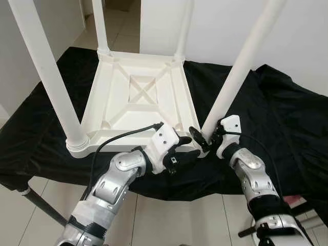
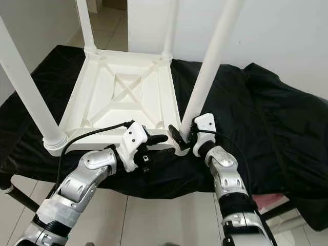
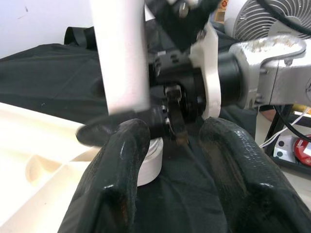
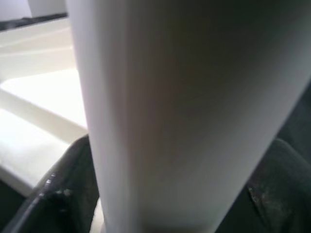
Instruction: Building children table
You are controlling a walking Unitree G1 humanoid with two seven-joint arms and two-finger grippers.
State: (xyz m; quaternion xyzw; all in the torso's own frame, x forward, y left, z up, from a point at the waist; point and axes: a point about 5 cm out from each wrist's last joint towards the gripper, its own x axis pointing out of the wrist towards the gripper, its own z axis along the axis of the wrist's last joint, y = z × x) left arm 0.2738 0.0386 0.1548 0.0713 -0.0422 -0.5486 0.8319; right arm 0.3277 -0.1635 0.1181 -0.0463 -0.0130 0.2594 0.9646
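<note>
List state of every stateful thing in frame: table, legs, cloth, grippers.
Tabletop: upside down on the cloth.
Far legs: upright in their corner sockets.
Near-left leg: upright in its socket.
Near-right leg: tilted, base at its corner, held.
Cloth: spread out, wrinkled.
Right gripper: shut on the near-right leg.
Left gripper: open, beside that corner.

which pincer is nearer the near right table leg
Right. The right pincer grips the near right table leg at its base; the left pincer sits open just beside it.

Smooth white plastic table [image 1: 136,97], probably matt; soft black cloth [image 1: 287,113] beneath.
</note>
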